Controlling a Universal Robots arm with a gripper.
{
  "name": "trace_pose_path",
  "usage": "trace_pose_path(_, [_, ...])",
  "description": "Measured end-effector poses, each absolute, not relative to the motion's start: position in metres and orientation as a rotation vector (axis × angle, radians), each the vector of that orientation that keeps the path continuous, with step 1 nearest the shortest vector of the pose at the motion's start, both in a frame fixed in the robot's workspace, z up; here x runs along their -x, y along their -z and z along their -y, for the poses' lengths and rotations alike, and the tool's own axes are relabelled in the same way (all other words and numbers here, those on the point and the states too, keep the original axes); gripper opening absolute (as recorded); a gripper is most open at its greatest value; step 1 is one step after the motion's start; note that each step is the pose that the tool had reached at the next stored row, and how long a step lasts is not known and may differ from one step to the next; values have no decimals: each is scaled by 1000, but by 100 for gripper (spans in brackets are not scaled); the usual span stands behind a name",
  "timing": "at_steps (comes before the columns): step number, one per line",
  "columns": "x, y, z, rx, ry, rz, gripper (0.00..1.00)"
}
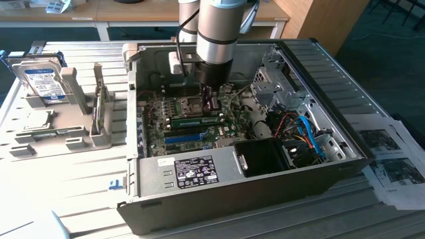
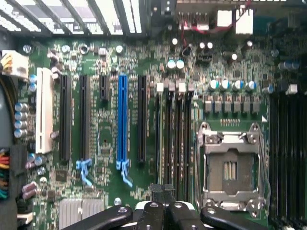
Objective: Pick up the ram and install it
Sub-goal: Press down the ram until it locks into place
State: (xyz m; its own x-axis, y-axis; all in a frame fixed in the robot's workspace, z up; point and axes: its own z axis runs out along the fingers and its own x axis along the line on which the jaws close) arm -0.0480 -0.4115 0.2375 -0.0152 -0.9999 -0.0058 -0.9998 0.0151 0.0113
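Nearest, along the front wall of the open computer case (image 1: 219, 199), sits one power supply (image 1: 199, 172) with its label facing up; the case lies on its side on the slatted table (image 1: 79, 179), probably so the motherboard faces upward for the arm. By the case's near corner on the exterior view's right lies one small pile of printed sheets (image 1: 391, 159).

Further in, one blue expansion slot (image 1: 182, 138) (image 2: 122, 120) runs across the board. Just beyond it stands the ram (image 1: 196, 121), a single green stick with a pale label. It is on edge and parallel to the blue slot, apparently seated in a memory slot, though whether it is fully latched is not clear. The wrist view shows four of these slots side by side between the black expansion slots and the one processor socket (image 2: 230, 167), whose frame looks empty.

The gripper (image 1: 212, 105) (image 2: 163, 196) hangs upright just above the far end of the stick, beside the socket. Its fingers are closed together, with nothing discernible between them, a posture suited to pressing down on the stick's top edge.

At the table's edge on the exterior view's left, a grey fixture (image 1: 73, 124) keeps spare parts presented for picking: one square processor chip (image 1: 37, 121) lying flat, one thin board upright in a groove, possibly another memory stick, and furthest, one hard drive (image 1: 43, 82) propped on end.
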Motion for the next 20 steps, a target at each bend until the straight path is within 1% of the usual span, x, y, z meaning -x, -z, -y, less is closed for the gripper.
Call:
trace_pose_path(11, [75,-237,411,-2202,19,2236,10])
trace_pose_path(20, [80,-237,411,-2202,19,2236,10])
